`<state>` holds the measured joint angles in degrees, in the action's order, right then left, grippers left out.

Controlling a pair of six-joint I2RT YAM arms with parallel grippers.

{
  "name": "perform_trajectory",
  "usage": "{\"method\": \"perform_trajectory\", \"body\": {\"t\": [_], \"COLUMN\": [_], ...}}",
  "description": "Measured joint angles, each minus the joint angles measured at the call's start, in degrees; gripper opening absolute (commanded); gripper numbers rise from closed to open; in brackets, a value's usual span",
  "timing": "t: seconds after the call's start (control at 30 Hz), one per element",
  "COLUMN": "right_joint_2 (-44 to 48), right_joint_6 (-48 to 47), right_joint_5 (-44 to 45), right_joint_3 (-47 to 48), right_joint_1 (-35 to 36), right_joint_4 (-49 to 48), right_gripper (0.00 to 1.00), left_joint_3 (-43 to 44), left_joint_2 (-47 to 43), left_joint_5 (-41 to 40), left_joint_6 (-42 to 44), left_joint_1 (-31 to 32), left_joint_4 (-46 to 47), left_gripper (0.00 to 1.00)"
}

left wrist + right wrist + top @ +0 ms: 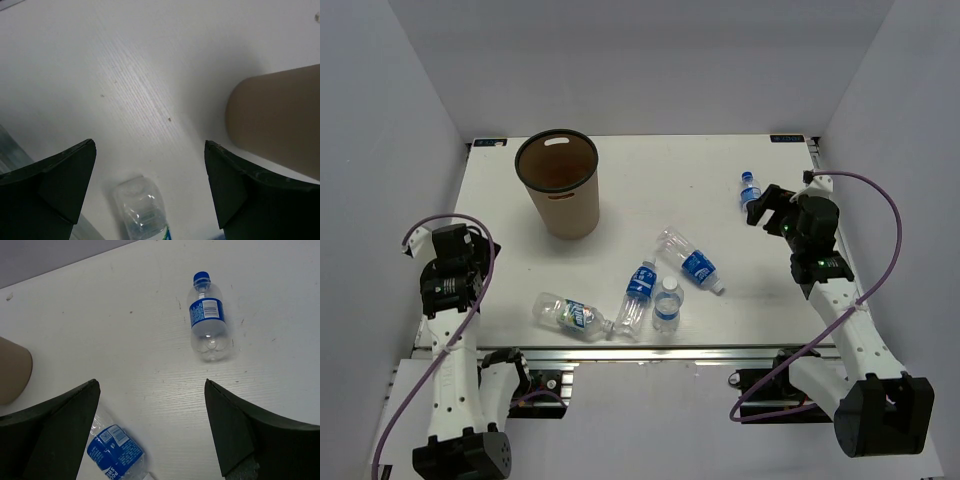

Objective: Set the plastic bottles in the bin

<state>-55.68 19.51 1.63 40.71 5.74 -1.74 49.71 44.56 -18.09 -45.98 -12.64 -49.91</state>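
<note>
With the left gripper (150, 150) and right gripper (150, 390) spread wide and empty, four plastic bottles (667, 304) are seen lower centre, a fifth bottle (750, 188) at right, the bin (565, 215) upper left; light, slick and crushable, they are probably best gripped gently at the labelled middle.

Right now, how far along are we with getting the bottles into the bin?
Done: nothing; the bin shows no bottle inside. In hand: nothing; the left gripper and right gripper are open and empty. Left: all five bottles lie out on the table, one far right, three mid-table, one near left.
</note>
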Motion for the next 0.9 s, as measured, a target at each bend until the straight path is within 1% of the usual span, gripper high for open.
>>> {"method": "perform_trajectory", "body": {"t": [0.13, 0.27, 0.4, 0.53, 0.6, 0.77, 0.9], "right_joint_2": [0.0, 0.0, 0.0, 0.0, -0.2, -0.6, -0.9], "right_joint_6": [0.1, 0.0, -0.2, -0.2, -0.2, -0.2, -0.2], "right_joint_5": [0.2, 0.1, -0.1, -0.3, -0.2, 0.4, 0.6], "right_joint_3": [0.0, -0.6, -1.3, -1.6, -1.7, -1.7, -1.9], "right_joint_1": [0.0, 0.0, 0.0, 0.0, 0.0, 0.0, 0.0], "right_joint_4": [0.0, -0.1, -0.1, -0.2, -0.2, -0.2, -0.2], "right_gripper": [0.89, 0.89, 0.89, 0.89, 0.89, 0.89, 0.89], "left_joint_3": [0.0, -0.1, -2.1, -8.6, -10.9, -12.9, -15.4], "left_joint_2": [-1.2, -2.6, -4.1, -5.3, -5.1, -6.3, -6.8], "left_joint_5": [1.9, 6.5, 15.5, 25.1, 27.7, 29.0, 30.3], "left_joint_6": [1.5, 3.2, 4.3, 5.1, 5.3, 5.2, 4.6], "left_joint_1": [0.0, 0.0, 0.0, 0.0, 0.0, 0.0, 0.0], "left_joint_4": [-3.9, -6.8, -8.4, -8.9, -9.7, -11.5, -9.7], "left_gripper": [0.98, 0.98, 0.98, 0.98, 0.98, 0.98, 0.98]}}
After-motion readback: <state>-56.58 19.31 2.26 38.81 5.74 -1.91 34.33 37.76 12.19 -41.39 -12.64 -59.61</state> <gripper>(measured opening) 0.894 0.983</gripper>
